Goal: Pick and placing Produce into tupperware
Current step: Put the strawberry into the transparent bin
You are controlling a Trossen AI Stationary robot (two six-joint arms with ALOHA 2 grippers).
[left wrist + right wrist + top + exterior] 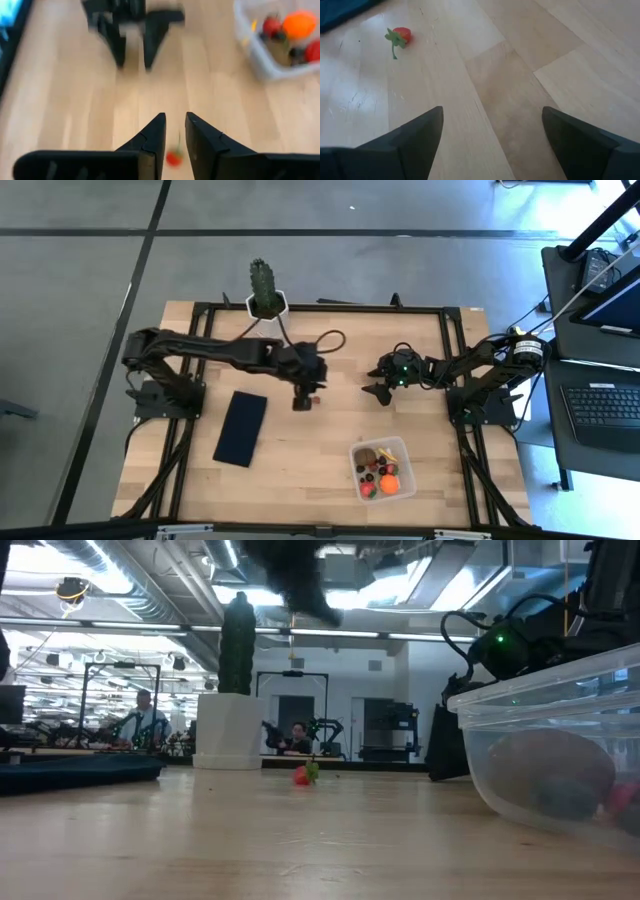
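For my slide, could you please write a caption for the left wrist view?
Left gripper hovers over a small red piece with green stem on the wooden table.

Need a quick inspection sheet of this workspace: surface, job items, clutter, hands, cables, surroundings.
Surface: wooden table, bare around the centre.
Job's things: tupperware holds most produce; one red piece with green leaf lies loose on the table.
Clutter: cactus pot, flat navy rectangle.
Hands: left hand above the loose piece, narrowly open; right hand wide open, empty.
Cables: black loop at left arm.
Surroundings: laptop, people seated in the background.
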